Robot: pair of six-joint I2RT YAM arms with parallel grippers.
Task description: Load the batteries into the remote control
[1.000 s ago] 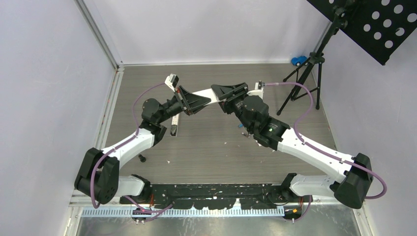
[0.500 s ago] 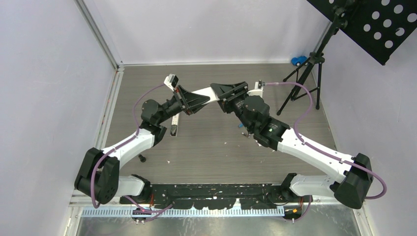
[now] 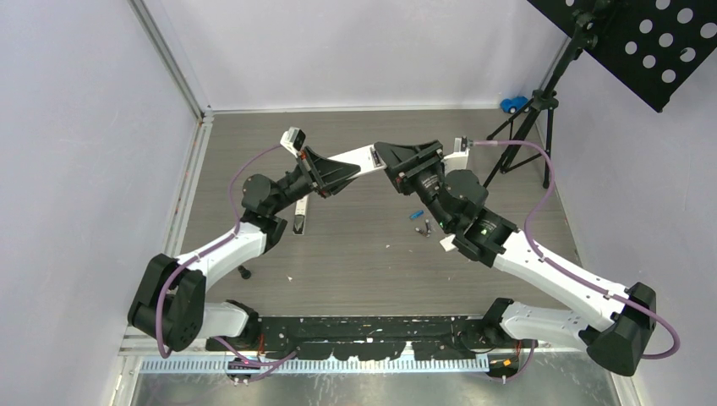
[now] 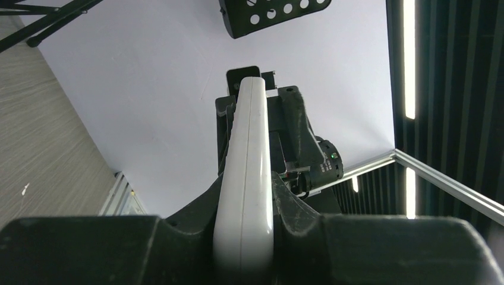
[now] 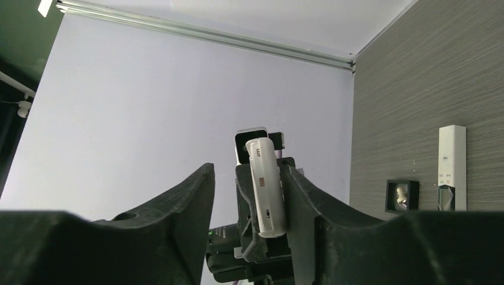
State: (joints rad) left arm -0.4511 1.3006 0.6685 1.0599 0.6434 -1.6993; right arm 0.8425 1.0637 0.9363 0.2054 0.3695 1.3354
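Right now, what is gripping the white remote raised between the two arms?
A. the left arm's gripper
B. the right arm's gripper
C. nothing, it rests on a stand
A: the left gripper is clamped on the white remote, while the right gripper has its fingers open around the far end.

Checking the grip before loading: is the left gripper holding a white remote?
Yes, the left wrist view shows the white remote clamped edgewise in the left gripper, pointing away from the camera.
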